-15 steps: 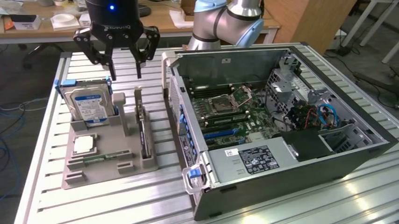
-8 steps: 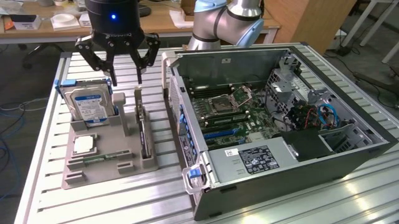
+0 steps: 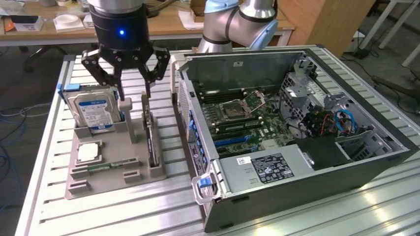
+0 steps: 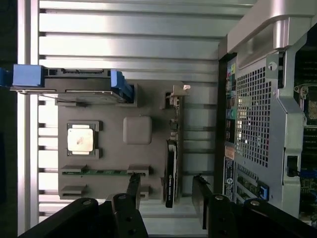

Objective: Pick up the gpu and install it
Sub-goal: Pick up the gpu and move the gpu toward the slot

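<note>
**Open gripper hovering over the gpu, nothing picked up yet**

I am looking at the gripper (image 3: pixel 133 88) hanging above the case side of the grey holder tray (image 3: pixel 125 147). Its fingers are spread wide and are holding nothing. The gpu (image 3: pixel 152 145) is standing on edge in its slot on the side of the tray nearest the open computer case (image 3: pixel 276 196). It is parked there, not installed. In the wrist view the card (image 4: pixel 170 158) is showing as a thin dark strip, and the gripper (image 4: pixel 165 191) is lining up with one finger on each side of it. Neither finger is touching it.

I am watching a few risks from here, and these are my judgement. The hard drive (image 3: pixel 95 112) is standing upright at the far end of the tray, so a descent that drifts toward it could be clipping it or its blue rails. The card is thin and has the tray's posts near it, so a finger could be landing on a post or on the card's top edge rather than sliding down a face. An off-centre or tilted grip could be letting the card swing, which would be spoiling alignment over the motherboard (image 3: pixel 243 123).
</note>
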Motion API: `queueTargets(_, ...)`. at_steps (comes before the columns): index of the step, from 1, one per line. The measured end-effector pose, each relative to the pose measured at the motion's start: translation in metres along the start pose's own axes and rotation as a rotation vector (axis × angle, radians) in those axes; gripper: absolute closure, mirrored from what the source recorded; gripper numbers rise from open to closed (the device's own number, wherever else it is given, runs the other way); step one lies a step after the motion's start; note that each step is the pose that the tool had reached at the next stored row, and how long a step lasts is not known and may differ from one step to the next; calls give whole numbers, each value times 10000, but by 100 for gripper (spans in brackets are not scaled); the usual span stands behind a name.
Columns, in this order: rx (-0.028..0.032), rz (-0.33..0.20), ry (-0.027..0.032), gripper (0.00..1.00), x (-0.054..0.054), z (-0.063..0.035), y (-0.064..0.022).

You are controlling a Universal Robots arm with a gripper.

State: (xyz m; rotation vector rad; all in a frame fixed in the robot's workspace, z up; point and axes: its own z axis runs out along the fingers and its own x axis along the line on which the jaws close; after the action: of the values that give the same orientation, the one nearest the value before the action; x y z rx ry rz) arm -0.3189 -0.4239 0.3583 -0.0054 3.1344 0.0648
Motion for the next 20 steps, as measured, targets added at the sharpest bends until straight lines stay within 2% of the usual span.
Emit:
queueTargets(8,-2,-13,0,45,1,143,-93)
queueTargets(20,-2,-15,0,45,-75,321,-120)
